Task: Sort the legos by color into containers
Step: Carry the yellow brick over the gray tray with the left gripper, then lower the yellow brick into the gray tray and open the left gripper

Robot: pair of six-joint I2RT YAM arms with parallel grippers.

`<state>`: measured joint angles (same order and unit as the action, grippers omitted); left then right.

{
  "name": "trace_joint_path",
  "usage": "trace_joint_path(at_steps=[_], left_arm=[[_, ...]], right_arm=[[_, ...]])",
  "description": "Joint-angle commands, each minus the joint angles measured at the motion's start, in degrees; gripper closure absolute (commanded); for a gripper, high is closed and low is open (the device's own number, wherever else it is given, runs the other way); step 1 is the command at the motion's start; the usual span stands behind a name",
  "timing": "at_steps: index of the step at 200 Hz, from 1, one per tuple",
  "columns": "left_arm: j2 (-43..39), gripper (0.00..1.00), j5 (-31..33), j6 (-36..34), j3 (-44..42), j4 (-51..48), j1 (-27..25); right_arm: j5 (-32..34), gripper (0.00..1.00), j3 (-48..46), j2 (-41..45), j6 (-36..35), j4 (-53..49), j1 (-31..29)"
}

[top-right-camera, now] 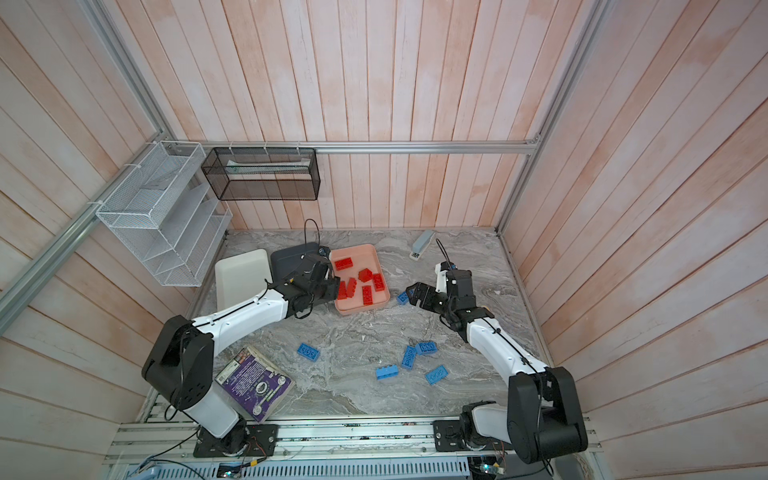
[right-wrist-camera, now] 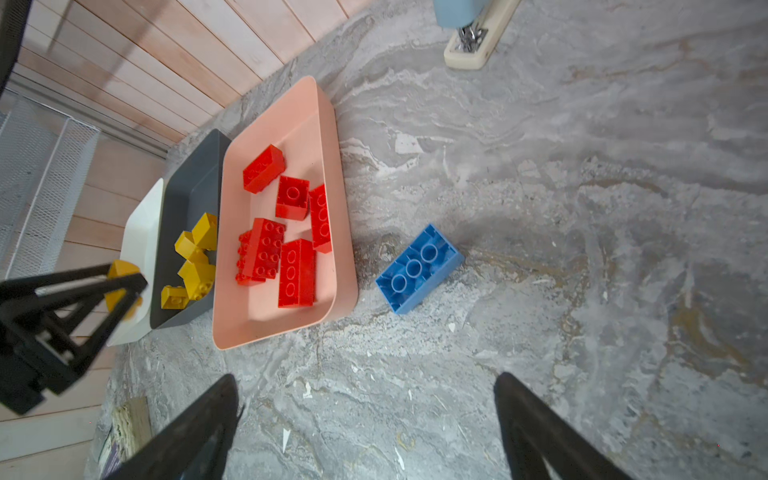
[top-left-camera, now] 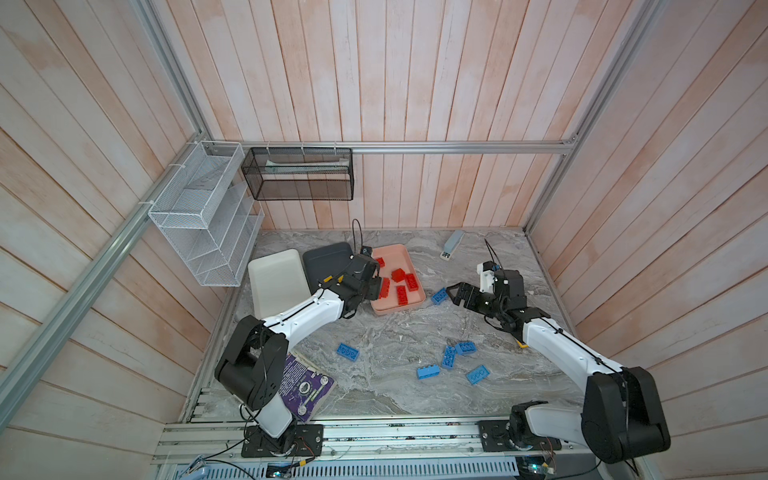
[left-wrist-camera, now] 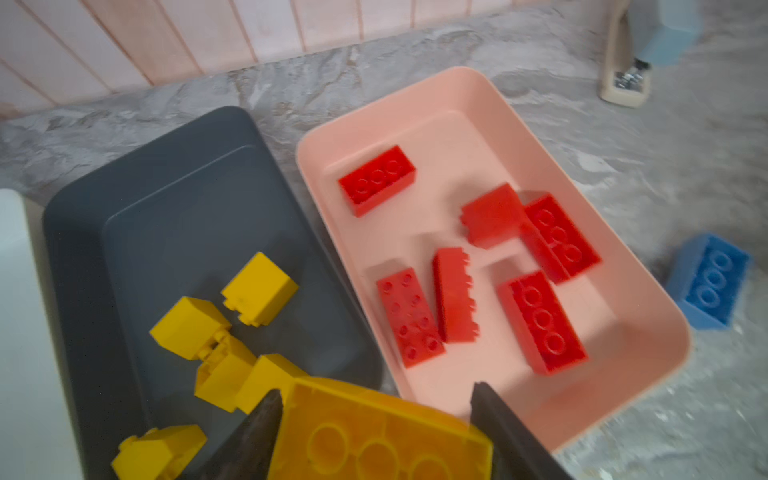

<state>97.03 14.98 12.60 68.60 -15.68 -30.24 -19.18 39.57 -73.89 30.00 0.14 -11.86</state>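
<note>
Seen from above, with twelve o'clock at the far wall, three trays sit side by side at about eleven o'clock on the marble table [top-left-camera: 395, 332]: white tray [top-left-camera: 274, 282], dark grey tray [top-left-camera: 322, 259], pink tray [top-left-camera: 395, 251].

The left gripper [left-wrist-camera: 376, 399] is clamped on a yellow brick [left-wrist-camera: 374, 436], hollow underside to the camera, hovering over the seam between the grey and pink trays. The brick likely belongs in the grey tray, so the arm should shift toward nine o'clock until it is fully over grey before letting go; a release here risks a bounce in among the red bricks [left-wrist-camera: 376, 178].

The right gripper [right-wrist-camera: 368, 380] stands wide open and empty, just at three o'clock of a blue brick [right-wrist-camera: 419, 268] lying on the table beside the pink tray.

The left wrist view alone shows the held brick close up, and both wrist views show the yellow bricks [left-wrist-camera: 259, 289] already in the grey tray; in both top views the arm mostly covers them. Only the top views show five more blue bricks [top-left-camera: 449, 356] scattered near six o'clock, and nothing in the visible part of the white tray. The right wrist view shows the blue brick lies studs down.
</note>
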Motion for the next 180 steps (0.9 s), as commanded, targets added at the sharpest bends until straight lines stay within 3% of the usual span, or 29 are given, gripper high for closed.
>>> trace_joint_path(at_steps=[1, 52, 136, 180], left_arm=[[3.77, 0.41, -1.74, 3.19, 5.39, -2.06, 3.99], [13.81, 0.41, -2.71, 4.25, 17.39, -7.07, 11.57], [22.85, 0.37, -1.45, 1.99, 26.68, -11.96, 14.33], [21.09, 0.21, -2.99, 2.68, 25.81, -11.78, 14.39]], right_arm=[[0.0, 0.04, -1.95, -0.56, -0.86, 3.5, 0.26], [1.92, 0.05, -6.07, 0.75, -0.29, 6.46, -2.58], [6.7, 0.05, -4.99, 4.41, -1.79, 3.64, -4.93], [7.21, 0.06, -3.2, 2.35, -2.21, 1.81, -5.28]])
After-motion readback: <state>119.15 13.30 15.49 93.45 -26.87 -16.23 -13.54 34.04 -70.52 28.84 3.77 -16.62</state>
